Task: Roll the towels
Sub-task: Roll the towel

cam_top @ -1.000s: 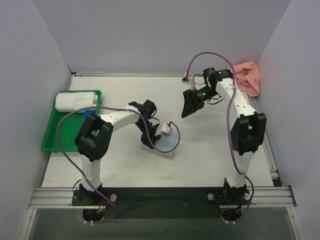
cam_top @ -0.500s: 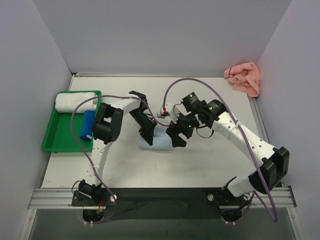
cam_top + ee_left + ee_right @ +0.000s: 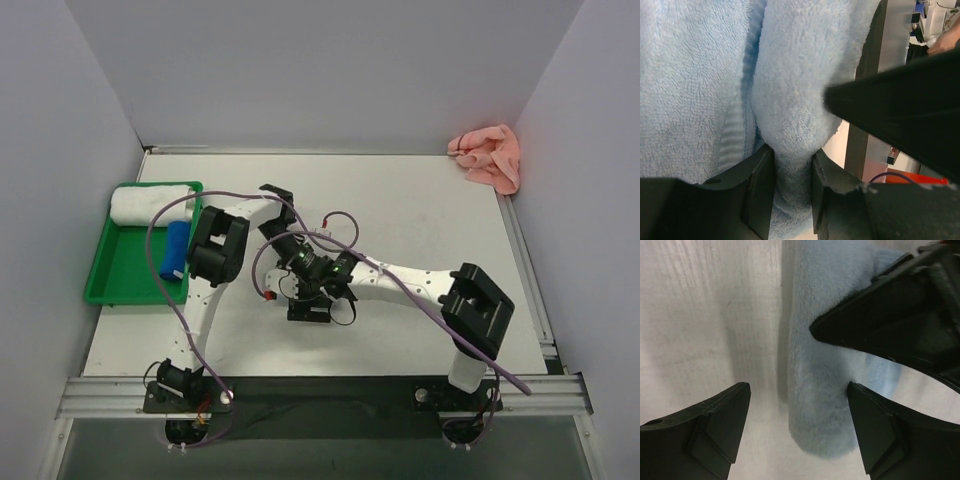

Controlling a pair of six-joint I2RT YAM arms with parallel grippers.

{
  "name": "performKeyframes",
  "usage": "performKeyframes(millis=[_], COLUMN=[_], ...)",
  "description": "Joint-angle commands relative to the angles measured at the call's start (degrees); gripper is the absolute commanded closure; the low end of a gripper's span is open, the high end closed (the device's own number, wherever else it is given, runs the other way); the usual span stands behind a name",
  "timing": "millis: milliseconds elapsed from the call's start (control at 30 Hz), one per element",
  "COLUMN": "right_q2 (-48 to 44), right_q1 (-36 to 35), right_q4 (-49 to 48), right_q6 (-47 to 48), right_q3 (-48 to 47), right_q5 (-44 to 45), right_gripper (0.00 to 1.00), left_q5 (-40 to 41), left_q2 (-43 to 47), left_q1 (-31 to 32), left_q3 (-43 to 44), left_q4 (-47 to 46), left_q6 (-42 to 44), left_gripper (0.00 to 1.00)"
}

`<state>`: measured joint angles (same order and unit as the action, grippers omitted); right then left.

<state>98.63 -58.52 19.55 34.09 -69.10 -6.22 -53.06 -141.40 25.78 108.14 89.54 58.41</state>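
Observation:
The light blue towel [image 3: 790, 75] lies at mid-table as a soft, partly rolled bundle. My left gripper [image 3: 792, 155] is shut on a thick fold of it. My right gripper [image 3: 797, 390] hangs open over the bundle's rounded end [image 3: 825, 400], one finger on each side, not pinching. In the top view both grippers, left [image 3: 290, 262] and right [image 3: 310, 300], crowd together and hide this towel. The salmon pink towel [image 3: 488, 157] sits crumpled in the back right corner, far from both grippers.
A green tray [image 3: 125, 270] stands at the left edge, holding a white rolled towel [image 3: 152, 201] and a darker blue roll [image 3: 177, 250]. Grey walls close in the table at back and sides. Purple cables loop off both arms.
My right arm has swung from a little further back and right to the centre and opened over the blue towel. The left gripper keeps its hold, shifted slightly back.

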Motion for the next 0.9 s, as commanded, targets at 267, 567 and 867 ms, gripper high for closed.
performKeyframes(millis=[267,567,867], right_q2=[6.5,11.3,18.3], right_q1=[1.2,9.1,14.6], right_q4=[-9.3,14.9,26.3], right_q6=[2.8,0.9,0.4], right_q3=[7.0,-4.4,-12.5], right_q5=[3.6,-23.8,-41.5], right_gripper=[0.71,1.00,1.00], left_q5=[12.6,5.2,-5.6], left_q2=[-2.9,9.8,21.9], left_q1=[-2.2,-10.8,-24.8], left_q3=[-2.1,-5.8,-5.9], left_q4=[1.1,1.1,1.1], left_q6=[4.5,5.1,4.0], left_gripper=[0.48,0.32,0.20])
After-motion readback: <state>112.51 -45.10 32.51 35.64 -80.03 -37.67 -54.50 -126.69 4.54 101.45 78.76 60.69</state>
